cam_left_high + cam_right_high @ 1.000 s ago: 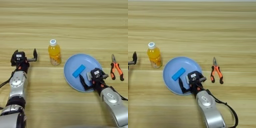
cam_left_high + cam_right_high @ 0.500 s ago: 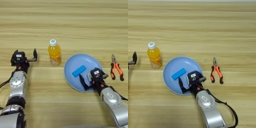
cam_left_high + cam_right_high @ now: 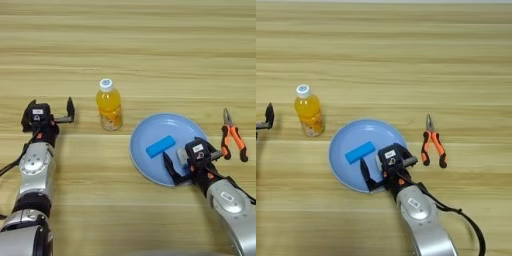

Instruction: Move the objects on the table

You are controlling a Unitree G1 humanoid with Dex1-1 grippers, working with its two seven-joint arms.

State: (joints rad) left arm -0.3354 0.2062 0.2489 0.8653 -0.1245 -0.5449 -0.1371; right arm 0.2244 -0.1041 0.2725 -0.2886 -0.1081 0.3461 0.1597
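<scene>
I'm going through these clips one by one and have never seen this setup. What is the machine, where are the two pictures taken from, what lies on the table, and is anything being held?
This is a humanoid robot with two arms, each ending in a gripper of two black fingers. Both pictures come from a stereo camera on its head, looking down at the wooden table; they show one scene from slightly different positions.

On the table stand a small bottle of orange drink with a white cap, a round light-blue plate with a blue block lying on it, and orange-handled pliers to the right.

The left gripper rests open beside the bottle, holding nothing. The right gripper sits open at the plate's near edge; a small pale piece lies between its fingers, not clearly gripped.
</scene>
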